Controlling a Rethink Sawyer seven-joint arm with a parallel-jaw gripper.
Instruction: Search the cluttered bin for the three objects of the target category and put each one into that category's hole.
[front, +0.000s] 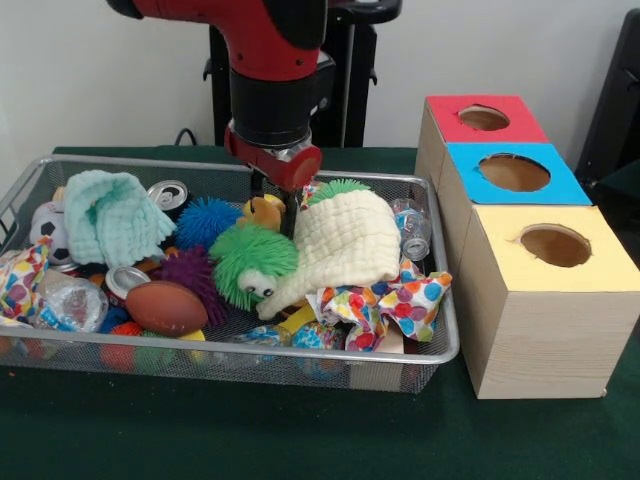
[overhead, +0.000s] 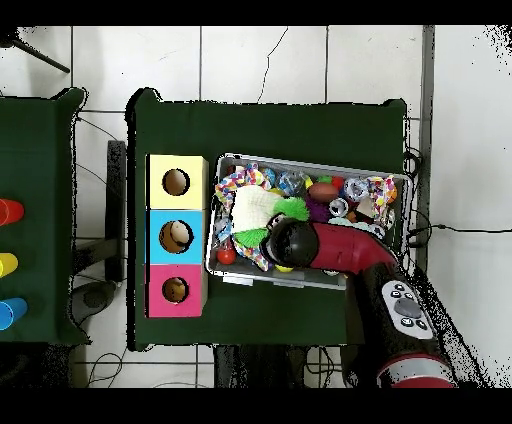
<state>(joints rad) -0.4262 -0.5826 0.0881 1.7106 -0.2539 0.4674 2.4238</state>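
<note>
Front view: the wire bin (front: 420, 190) is sitting left of a row of three boxes (front: 530, 290) running front to back. Inside the bin, a football (front: 165, 307) is lying at the front left, a folded cloth (front: 345, 238) right of centre, and a can (front: 167, 193) at the rear.

My arm's red shell (front: 262, 40) shines like glossy plastic. Below me: a wire-mesh metal bin (front: 420, 352), a nubbly cream cloth (front: 350, 240), a smooth brown football (front: 166, 307), and pale matt wood boxes (front: 520, 330).

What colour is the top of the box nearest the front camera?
Yellow: the nearest box has a yellow top around its hole, clearest in the front view.
</note>
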